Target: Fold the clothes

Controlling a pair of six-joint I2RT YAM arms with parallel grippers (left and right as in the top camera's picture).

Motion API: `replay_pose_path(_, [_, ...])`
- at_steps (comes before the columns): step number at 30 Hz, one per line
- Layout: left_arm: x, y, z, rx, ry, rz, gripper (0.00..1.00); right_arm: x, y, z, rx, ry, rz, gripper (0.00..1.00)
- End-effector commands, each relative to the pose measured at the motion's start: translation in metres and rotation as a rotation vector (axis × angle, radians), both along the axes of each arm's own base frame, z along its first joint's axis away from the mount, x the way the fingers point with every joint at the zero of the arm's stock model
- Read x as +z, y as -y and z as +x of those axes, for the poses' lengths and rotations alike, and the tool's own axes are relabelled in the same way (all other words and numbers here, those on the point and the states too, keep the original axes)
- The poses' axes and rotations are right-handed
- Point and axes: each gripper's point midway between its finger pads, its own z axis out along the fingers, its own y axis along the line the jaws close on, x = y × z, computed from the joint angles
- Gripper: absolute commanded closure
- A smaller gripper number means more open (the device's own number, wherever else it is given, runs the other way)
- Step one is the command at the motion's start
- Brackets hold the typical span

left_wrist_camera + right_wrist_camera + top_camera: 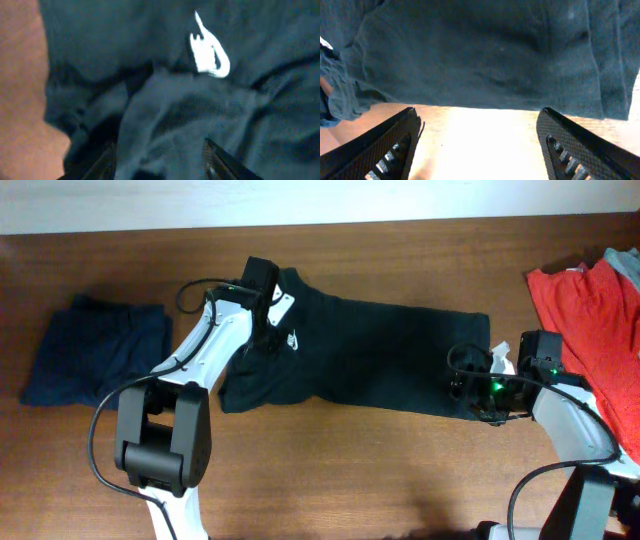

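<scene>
A black T-shirt lies spread across the middle of the table, its white chest logo near the left end. My left gripper hovers right at that logo. In the left wrist view its fingers stand apart, and a rumpled fold of the shirt lies loose between them around the left gripper. My right gripper sits at the shirt's right end. In the right wrist view the right gripper is open over bare wood, just short of the shirt's edge.
A navy garment lies folded at the left of the wooden table. A red garment lies at the far right, close to my right arm. The table's far edge runs along the top.
</scene>
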Motion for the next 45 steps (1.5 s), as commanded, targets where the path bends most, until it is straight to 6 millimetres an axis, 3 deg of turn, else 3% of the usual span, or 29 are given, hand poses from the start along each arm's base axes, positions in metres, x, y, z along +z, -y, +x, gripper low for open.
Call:
replay_pose_path(1, [0.000,-0.008,-0.004,0.012,-0.026,0.022,0.48,0.008,0.000,0.002,0.013,0.022,0.003,0.24])
replay_pose_path(7, [0.003,-0.023,0.011,0.050,0.031,0.050,0.47,0.008,-0.001,0.001,0.015,0.016,0.004,0.24])
replay_pose_path(12, [-0.007,-0.038,0.032,0.088,0.069,0.017,0.62,0.008,-0.001,0.001,0.015,0.016,0.004,0.24])
replay_pose_path(17, [-0.019,-0.049,0.033,0.127,0.043,0.003,0.75,0.007,-0.001,0.001,0.015,0.015,0.004,0.24])
replay_pose_path(21, [0.017,-0.061,0.030,0.272,0.020,-0.021,0.73,0.005,0.003,-0.001,0.008,0.002,-0.023,0.24])
replay_pose_path(25, [0.067,-0.067,0.020,0.328,0.015,-0.030,0.60,-0.002,0.011,-0.010,-0.005,-0.047,-0.074,0.23])
replay_pose_path(29, [0.088,-0.066,0.002,0.361,-0.019,-0.053,0.44,-0.009,0.025,-0.022,-0.034,-0.115,-0.159,0.20])
replay_pose_path(35, [0.066,-0.059,-0.041,0.455,-0.211,-0.079,0.43,-0.010,0.027,-0.022,-0.054,-0.126,-0.164,0.20])
replay_pose_path(43, [-0.001,-0.055,-0.073,0.508,-0.327,-0.112,0.44,-0.010,0.027,-0.024,-0.054,-0.132,-0.162,0.20])
replay_pose_path(45, [-0.012,-0.055,-0.076,0.508,-0.328,-0.113,0.54,-0.010,0.027,-0.024,-0.060,-0.134,-0.161,0.20])
